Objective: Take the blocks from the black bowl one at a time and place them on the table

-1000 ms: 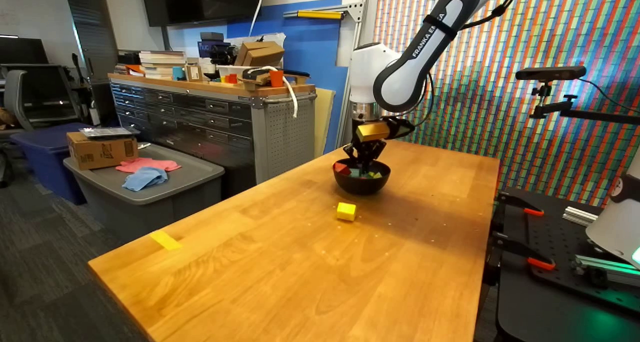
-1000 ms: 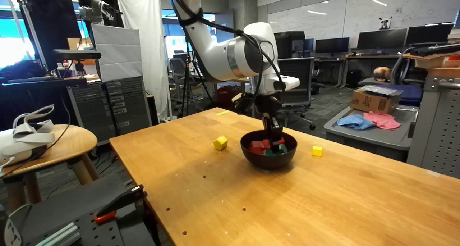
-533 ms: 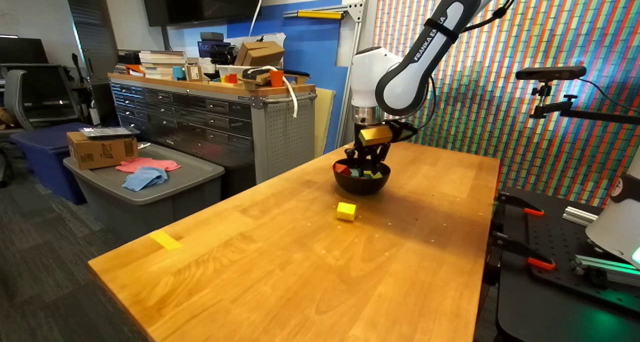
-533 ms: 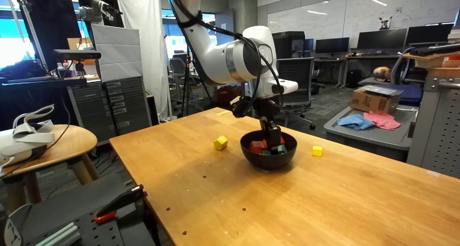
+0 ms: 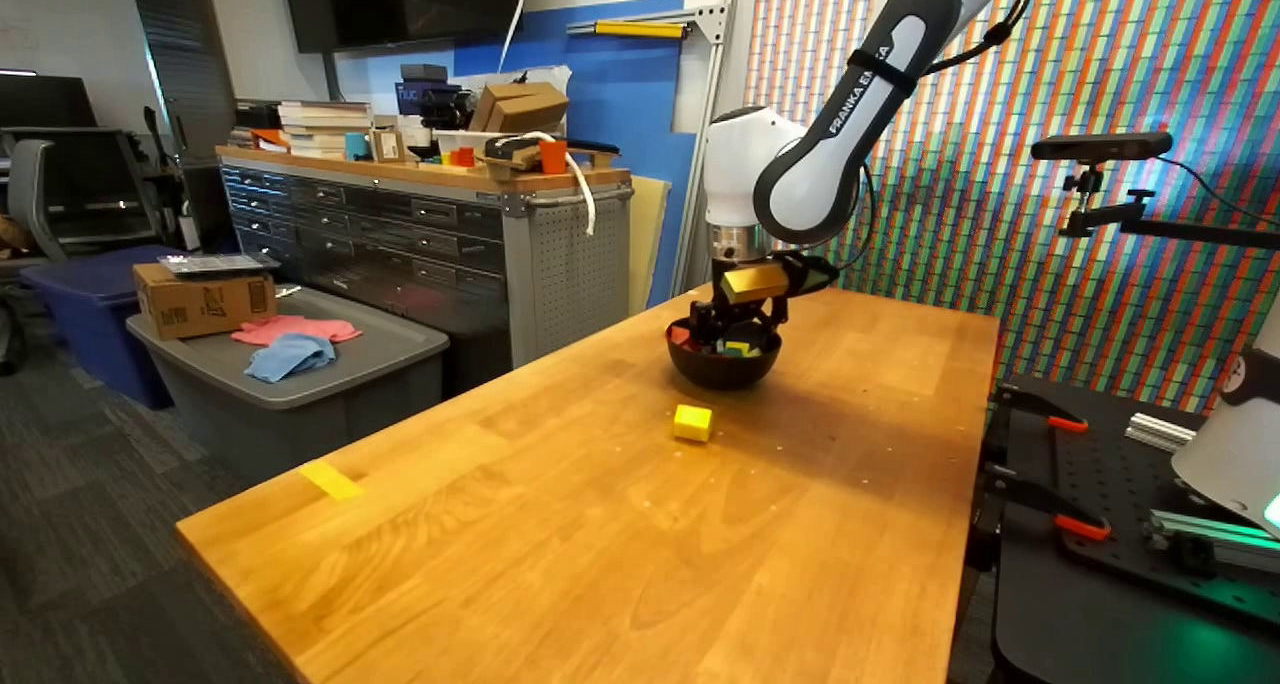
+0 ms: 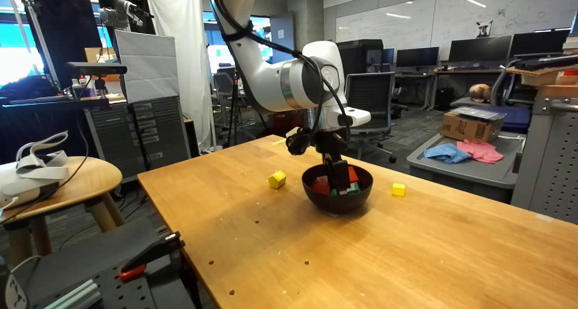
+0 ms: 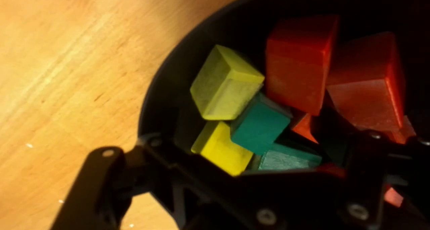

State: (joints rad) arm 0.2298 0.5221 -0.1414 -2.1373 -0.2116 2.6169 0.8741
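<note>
As only an exterior view shows, two blocks [image 6: 398, 189], on table [image 6: 406, 255]

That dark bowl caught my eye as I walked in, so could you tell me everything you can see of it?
The black bowl is round and smooth-looking, with a plain rim, no handle in sight and sides narrowing toward the base; I can't tell its material. It stands upright on the wood-grain table and holds red blocks, green blocks and yellow blocks. The robot's open gripper reaches down into it; whether it touches the bowl's wall I can't tell.
</note>
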